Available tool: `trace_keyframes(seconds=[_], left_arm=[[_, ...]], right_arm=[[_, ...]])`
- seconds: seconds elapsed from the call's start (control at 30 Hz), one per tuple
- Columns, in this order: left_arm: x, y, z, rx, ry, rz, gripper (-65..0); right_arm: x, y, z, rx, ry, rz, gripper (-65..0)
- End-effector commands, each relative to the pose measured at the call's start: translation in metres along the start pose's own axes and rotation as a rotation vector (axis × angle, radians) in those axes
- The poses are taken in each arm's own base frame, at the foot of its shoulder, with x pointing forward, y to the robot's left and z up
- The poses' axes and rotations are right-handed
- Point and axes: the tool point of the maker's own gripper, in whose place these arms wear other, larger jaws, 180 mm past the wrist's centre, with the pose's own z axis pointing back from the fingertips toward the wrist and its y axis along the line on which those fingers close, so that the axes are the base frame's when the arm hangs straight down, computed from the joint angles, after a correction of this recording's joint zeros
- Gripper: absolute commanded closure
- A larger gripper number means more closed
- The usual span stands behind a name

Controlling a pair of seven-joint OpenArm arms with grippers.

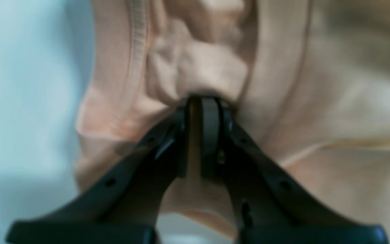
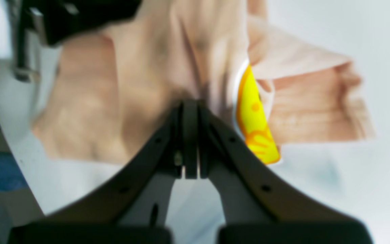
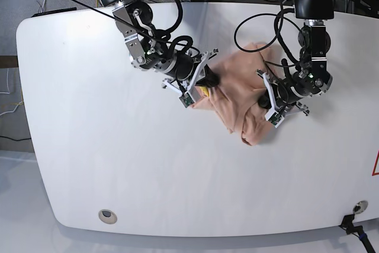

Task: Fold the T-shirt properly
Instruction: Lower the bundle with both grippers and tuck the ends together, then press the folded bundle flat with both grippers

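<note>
The peach T-shirt [image 3: 237, 90] lies bunched and partly lifted in the middle of the white table [image 3: 118, 164], stretched between both grippers. My right gripper [image 3: 211, 79] is shut on the shirt's left edge; in its wrist view the fingertips [image 2: 190, 103] pinch gathered fabric beside the yellow smiley print [image 2: 254, 122]. From the other side, my left gripper [image 3: 262, 90] holds the shirt's right part. Its wrist view shows the jaws [image 1: 201, 101] shut with a strip of cloth between them, close to a ribbed hem [image 1: 137, 44]. The shirt [image 1: 333, 84] fills most of that view.
Black cables [image 3: 260, 22] loop over the table's far side behind both arms. A round hole [image 3: 106, 215] sits near the front left edge. The other arm [image 2: 80, 17] shows dark at the top left of the right wrist view.
</note>
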Motion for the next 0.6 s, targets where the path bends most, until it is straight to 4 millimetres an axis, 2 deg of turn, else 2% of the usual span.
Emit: trace_keyframes(seconds=[0.0, 0.07, 0.17, 0.33, 0.4, 0.47, 0.57], left_arm=[[0.020, 0.002, 0.001, -0.001, -0.041, -0.041, -4.5], [0.025, -0.001, 0.000, -0.011, -0.046, -0.057, -4.5], [0.031, 0.000, 0.003, -0.002, -0.063, -0.071, -4.5], [0.053, 0.015, 0.027, 0.060, -0.115, -0.145, -4.5], [0.052, 0.015, 0.034, 0.075, -0.125, -0.149, -4.5], [0.048, 0.025, 0.050, 0.125, -0.140, -0.131, -4.5], [0.033, 0.023, 0.064, 0.151, -0.131, -0.118, -4.5]], right_arm=[[0.024, 0.008, 0.005, 0.012, -0.072, 0.008, 0.0], [0.022, 0.016, 0.003, 0.023, -0.078, -0.007, 0.0], [0.029, 0.018, 0.006, 0.025, -0.095, 0.002, 0.0], [0.058, 0.023, 0.013, 0.032, -0.160, 0.046, 0.0], [0.068, 0.022, 0.013, 0.031, -0.175, 0.061, 0.0], [0.081, 0.020, 0.014, 0.029, -0.196, 0.082, 0.0], [0.097, 0.015, 0.012, 0.020, -0.212, 0.109, 0.0]])
